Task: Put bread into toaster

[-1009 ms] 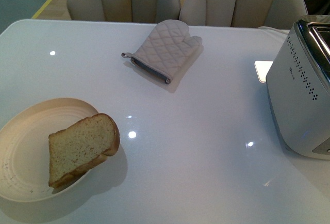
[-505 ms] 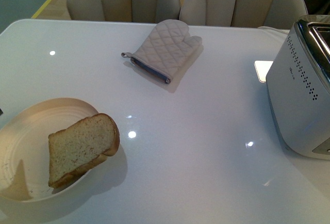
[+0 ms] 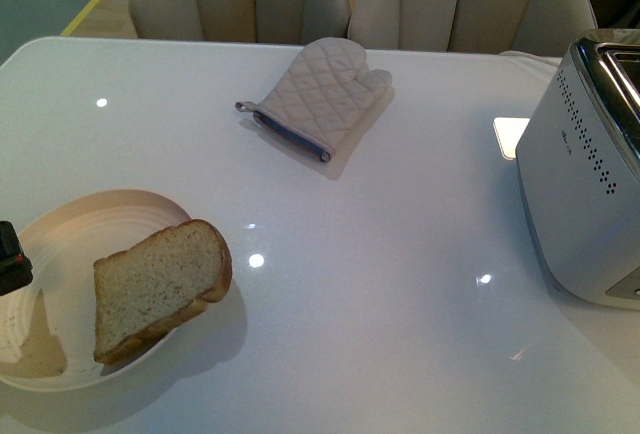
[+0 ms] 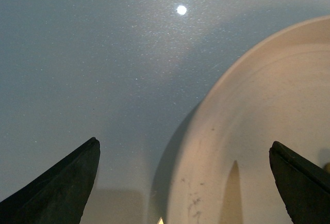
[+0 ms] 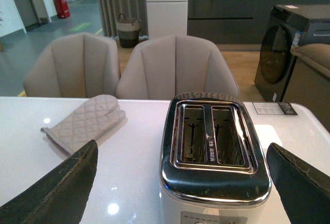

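Observation:
The bread (image 3: 160, 289) is a tan slice with a brown crust. It lies tilted on the right side of a cream plate (image 3: 60, 234) at the front left. The toaster (image 3: 580, 184) stands at the right edge, white-grey with dot holes. Its chrome top (image 5: 214, 182) shows two empty slots in the right wrist view. My left gripper (image 4: 183, 144) is open above the plate's rim (image 4: 268, 105), and only a dark tip of it (image 3: 10, 259) shows in the front view. No bread shows between its fingers. My right gripper (image 5: 181, 146) is open, high in front of the toaster, and out of the front view.
A quilted beige oven mitt (image 3: 320, 99) lies at the back middle of the white table (image 3: 400, 254), and it also shows in the right wrist view (image 5: 85, 121). Two beige chairs (image 5: 175, 66) stand behind the table. A washing machine (image 5: 294, 48) stands far right.
My left gripper has come into the front view at the left edge, beside the plate. Its shadow falls on the left side of the plate. The bread, mitt and toaster have not moved.

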Tool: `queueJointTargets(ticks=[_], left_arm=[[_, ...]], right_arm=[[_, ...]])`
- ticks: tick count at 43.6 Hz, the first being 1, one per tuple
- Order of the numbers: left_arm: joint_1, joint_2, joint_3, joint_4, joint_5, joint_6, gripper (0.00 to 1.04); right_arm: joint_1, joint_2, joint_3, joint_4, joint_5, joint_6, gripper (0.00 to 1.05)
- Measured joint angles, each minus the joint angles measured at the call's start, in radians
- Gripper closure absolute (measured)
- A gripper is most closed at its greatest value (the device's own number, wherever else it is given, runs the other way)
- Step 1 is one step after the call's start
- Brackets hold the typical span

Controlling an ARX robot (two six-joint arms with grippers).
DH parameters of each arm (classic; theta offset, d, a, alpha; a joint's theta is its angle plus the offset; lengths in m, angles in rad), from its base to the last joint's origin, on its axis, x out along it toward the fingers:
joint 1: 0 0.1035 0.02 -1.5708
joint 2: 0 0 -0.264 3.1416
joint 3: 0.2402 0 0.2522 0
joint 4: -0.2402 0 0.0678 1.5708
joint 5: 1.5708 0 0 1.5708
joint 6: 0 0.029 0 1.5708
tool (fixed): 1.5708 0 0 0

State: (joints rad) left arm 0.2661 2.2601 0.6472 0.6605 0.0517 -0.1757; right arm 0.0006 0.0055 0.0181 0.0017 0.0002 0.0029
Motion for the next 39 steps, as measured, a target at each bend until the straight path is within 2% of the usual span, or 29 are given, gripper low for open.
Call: queueJointTargets(ticks=[9,16,32,37,39], left_arm=[[-0.027,0.059,0.044,-0.013,-0.028,0.013,0.08],[-0.051,0.093,0.077,-0.029,-0.048,0.021,0.28],[-0.134,0.117,0.119,-0.013,-0.055,0.027,0.88],[-0.187,0.117,0.121,-0.003,-0.053,0.008,0.99],[-0.209,0.117,0.121,0.002,-0.052,-0.001,0.99]], right_arm=[[0.0,0.0,0.0,0.0,0.0,0.0,0.09],[0.0,0.0,0.0,0.0,0.0,0.0,0.09],[0.0,0.0,0.0,0.0,0.0,0.0,0.09],[0.0,0.0,0.0,0.0,0.0,0.0,0.09],[0.0,0.0,0.0,0.0,0.0,0.0,0.09]])
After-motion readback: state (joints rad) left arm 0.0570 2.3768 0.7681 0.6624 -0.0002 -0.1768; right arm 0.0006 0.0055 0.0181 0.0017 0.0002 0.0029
